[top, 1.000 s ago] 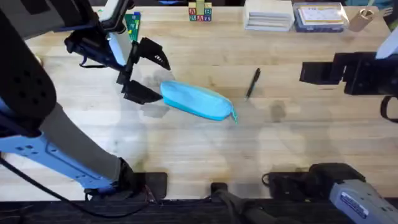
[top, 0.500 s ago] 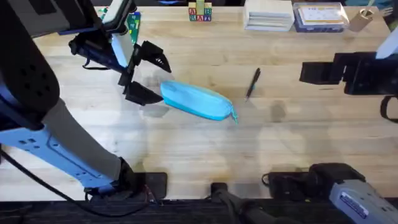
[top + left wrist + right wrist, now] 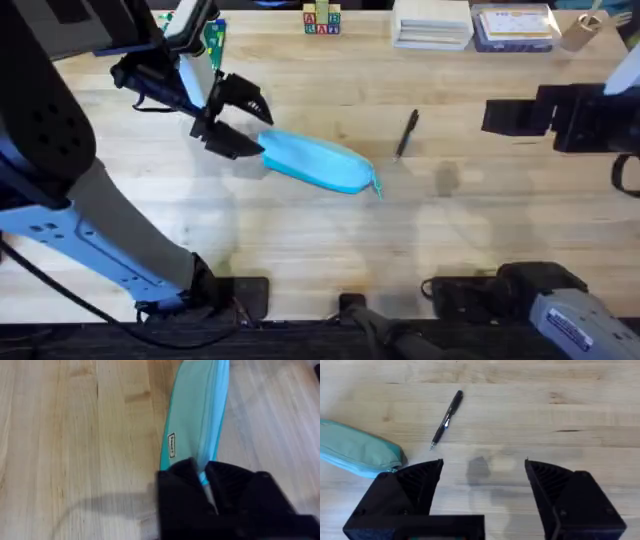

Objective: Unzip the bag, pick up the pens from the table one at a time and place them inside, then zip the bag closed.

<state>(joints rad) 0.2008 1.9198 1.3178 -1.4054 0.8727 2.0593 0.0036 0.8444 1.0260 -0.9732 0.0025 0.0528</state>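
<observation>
early stage. in the overhead view the bag (image 3: 318, 162) lies left of centre on the surface (image 3: 300, 240), and we see one pen (image 3: 406, 134) just right of it, not yet inside. the left gripper (image 3: 206, 477) is closing its fingers on the bag's upper-left end at the zipper line. the right gripper (image 3: 484, 472), fingers spread and empty, hangs at the right edge. we judge unzipping, loading and closing remain.

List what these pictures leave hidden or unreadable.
- Bag end: covered by the left gripper in the left wrist view.
- Bag's label: too small to read.
- Zipper pull: too small to make out overhead.
- Pen tip state: too small overhead.
</observation>
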